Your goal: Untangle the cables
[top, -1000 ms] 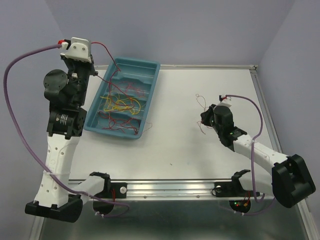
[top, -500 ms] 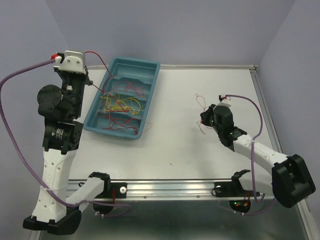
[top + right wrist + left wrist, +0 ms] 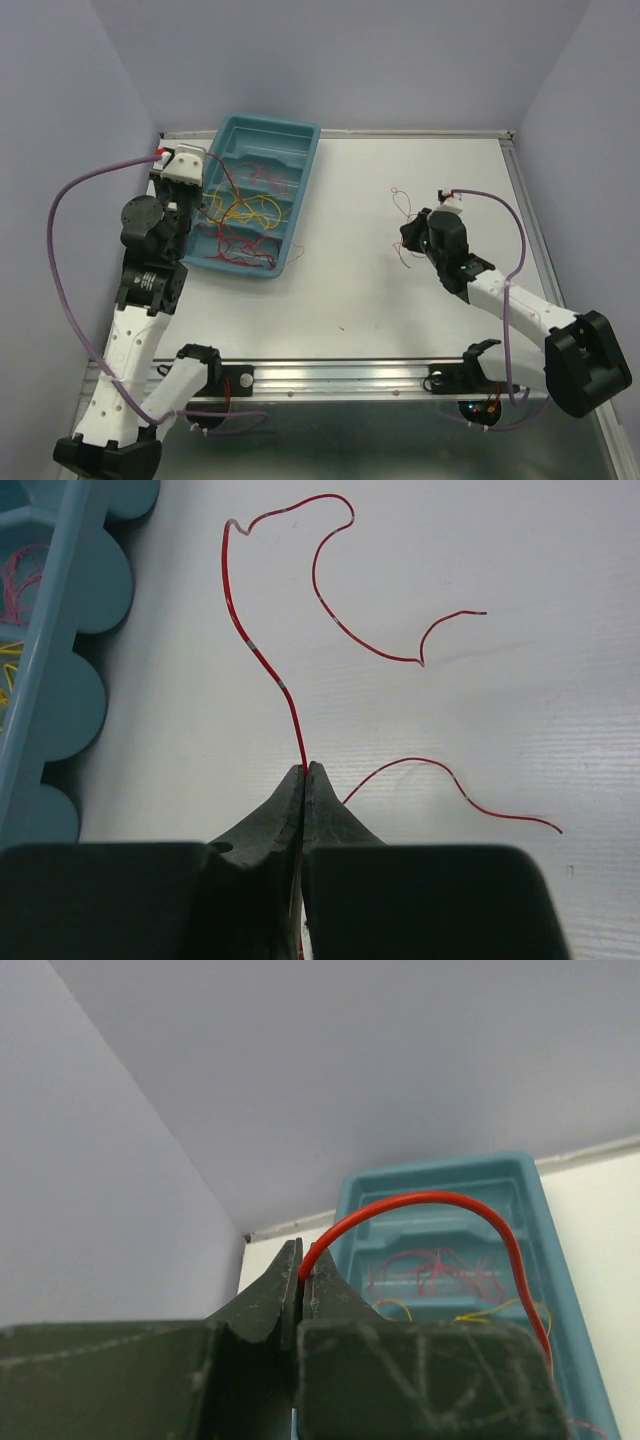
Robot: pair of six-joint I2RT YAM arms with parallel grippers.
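Your left gripper [image 3: 302, 1260] has its dark fingers pressed together on a thin red wire [image 3: 430, 1197], pinching it right at the tips; from there the wire arches up and over, then drops into the teal plastic tray [image 3: 270, 122] with scalloped compartments; in the top view that gripper hangs at the tray's left rim, at the far left of the white table [image 3: 380, 290]; inside the tray lies the tangle of thin red and yellow cables [image 3: 245, 210], with the yellow loops bunched in the middle and red curls toward both the far and the near end; your right gripper [image 3: 305, 770] is low over the right half of the table, well apart from the tray, with its fingers likewise closed, pinching a second thin red wire [image 3: 262, 660]; that wire runs away from the tips, bends into two open curls and ends free on the bare surface; a further red strand [image 3: 450, 780] lies on the table just to the right of those fingers, starting beside them; you cannot tell from the wrist view whether it is the same wire's other end.
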